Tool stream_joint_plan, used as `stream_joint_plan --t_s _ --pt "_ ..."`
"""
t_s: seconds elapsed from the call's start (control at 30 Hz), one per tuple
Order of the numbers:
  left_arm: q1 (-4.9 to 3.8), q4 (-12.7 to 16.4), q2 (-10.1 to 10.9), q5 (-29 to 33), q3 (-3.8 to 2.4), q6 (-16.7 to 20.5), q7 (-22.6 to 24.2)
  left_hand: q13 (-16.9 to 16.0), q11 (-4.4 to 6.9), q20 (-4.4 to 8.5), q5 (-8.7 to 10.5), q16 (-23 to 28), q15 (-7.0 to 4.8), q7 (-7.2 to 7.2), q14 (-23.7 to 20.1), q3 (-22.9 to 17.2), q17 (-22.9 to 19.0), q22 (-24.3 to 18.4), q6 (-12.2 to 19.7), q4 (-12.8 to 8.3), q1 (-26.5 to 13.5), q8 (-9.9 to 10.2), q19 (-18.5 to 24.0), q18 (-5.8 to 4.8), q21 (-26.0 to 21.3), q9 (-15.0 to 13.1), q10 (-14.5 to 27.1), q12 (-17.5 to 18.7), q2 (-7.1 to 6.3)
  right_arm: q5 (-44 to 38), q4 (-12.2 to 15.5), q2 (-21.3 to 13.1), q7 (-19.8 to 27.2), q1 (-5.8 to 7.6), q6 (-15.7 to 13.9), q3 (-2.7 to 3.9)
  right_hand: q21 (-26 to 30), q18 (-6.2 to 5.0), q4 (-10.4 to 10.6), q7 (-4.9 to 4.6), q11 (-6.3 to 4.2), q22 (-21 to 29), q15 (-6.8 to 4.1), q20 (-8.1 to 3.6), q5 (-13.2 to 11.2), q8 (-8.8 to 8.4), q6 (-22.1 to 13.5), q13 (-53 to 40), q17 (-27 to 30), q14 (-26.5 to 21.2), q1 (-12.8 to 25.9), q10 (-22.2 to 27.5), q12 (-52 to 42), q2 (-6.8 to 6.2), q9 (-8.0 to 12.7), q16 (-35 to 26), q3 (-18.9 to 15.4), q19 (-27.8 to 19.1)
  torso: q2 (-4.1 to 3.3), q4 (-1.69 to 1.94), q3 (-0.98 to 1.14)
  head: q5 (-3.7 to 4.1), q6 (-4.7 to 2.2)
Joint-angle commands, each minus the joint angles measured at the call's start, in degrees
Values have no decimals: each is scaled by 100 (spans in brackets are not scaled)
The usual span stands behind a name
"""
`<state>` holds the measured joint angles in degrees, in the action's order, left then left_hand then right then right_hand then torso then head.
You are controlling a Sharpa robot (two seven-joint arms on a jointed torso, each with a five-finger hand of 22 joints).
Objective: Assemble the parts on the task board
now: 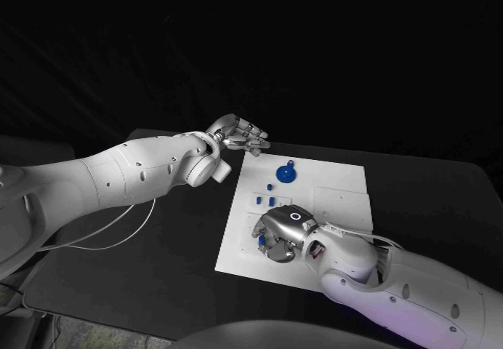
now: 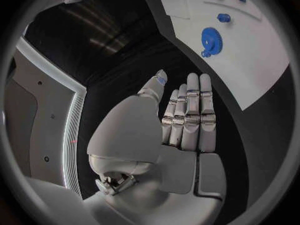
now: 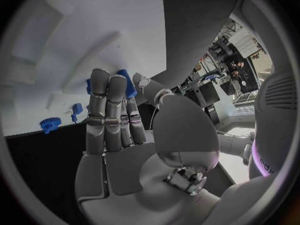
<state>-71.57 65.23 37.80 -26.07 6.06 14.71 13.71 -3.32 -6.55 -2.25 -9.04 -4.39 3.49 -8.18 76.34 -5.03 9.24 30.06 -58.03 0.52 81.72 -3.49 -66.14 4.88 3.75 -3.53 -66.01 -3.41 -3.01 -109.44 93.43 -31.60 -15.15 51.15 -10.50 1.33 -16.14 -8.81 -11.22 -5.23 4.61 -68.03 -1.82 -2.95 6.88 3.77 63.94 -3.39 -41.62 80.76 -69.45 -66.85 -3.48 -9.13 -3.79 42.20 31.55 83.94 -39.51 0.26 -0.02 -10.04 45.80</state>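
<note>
The white task board (image 1: pixel 341 200) lies in the middle of the black table. A blue gear (image 1: pixel 286 173) sits on its far part, with small blue parts (image 1: pixel 270 199) just nearer. My right hand (image 1: pixel 281 233) is low over the board's near left part. A blue part (image 3: pixel 127 83) stands between its thumb and fingertips (image 3: pixel 116 81) and looks pinched; a bit of blue (image 1: pixel 256 239) shows at the hand's edge. My left hand (image 1: pixel 239 134) hovers by the board's far left corner, its fingers (image 2: pixel 192 110) straight, holding nothing. The gear (image 2: pixel 209 39) and the board (image 2: pixel 256 55) lie beyond it.
Bare black table surrounds the board on all sides. A white cable (image 1: pixel 115 229) hangs from my left arm over the table's left part. A shallow square recess (image 1: pixel 341 198) marks the board's right half. A blue gear (image 3: pixel 50 123) and a small peg (image 3: pixel 76 108) sit at the board's edge.
</note>
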Motion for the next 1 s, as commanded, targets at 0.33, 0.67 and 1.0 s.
stream_joint_plan --t_s 0.33,0.67,1.0 --pt "1 6 6 33 -1 -71 46 -7 17 -7 36 -22 -9 -11 -41 24 10 -17 -19 16 -3 -16 12 -107 32 -8 8 -3 29 172 36 -38 108 -4 -366 -5 66 -100 19 -8 38 25 66 63 6 -18 -72 -7 92 -35 -48 207 9 -93 3 42 -176 199 -3 0 2 10 -10" --pt "2 12 26 33 0 -70 51 -7 17 -7 36 -22 -9 -11 -41 24 10 -17 -19 16 -3 -16 12 -107 32 -8 8 -3 29 891 241 -328 432 -7 -1083 79 83 -181 349 68 75 159 117 133 140 -12 -507 -12 189 -17 -162 380 10 -94 16 87 -1355 227 0 0 8 65 -57" --pt "15 34 120 56 1 -31 133 -8 17 -7 45 -24 -9 -11 -38 37 11 -30 -21 21 -10 -16 9 -107 33 -8 8 -4 25 3316 463 -1189 871 -8 -1062 841 -118 -92 1058 -205 -82 218 6 26 650 -20 -456 -32 207 22 -38 -429 -40 413 8 124 -2796 221 19 -14 13 235 -146"
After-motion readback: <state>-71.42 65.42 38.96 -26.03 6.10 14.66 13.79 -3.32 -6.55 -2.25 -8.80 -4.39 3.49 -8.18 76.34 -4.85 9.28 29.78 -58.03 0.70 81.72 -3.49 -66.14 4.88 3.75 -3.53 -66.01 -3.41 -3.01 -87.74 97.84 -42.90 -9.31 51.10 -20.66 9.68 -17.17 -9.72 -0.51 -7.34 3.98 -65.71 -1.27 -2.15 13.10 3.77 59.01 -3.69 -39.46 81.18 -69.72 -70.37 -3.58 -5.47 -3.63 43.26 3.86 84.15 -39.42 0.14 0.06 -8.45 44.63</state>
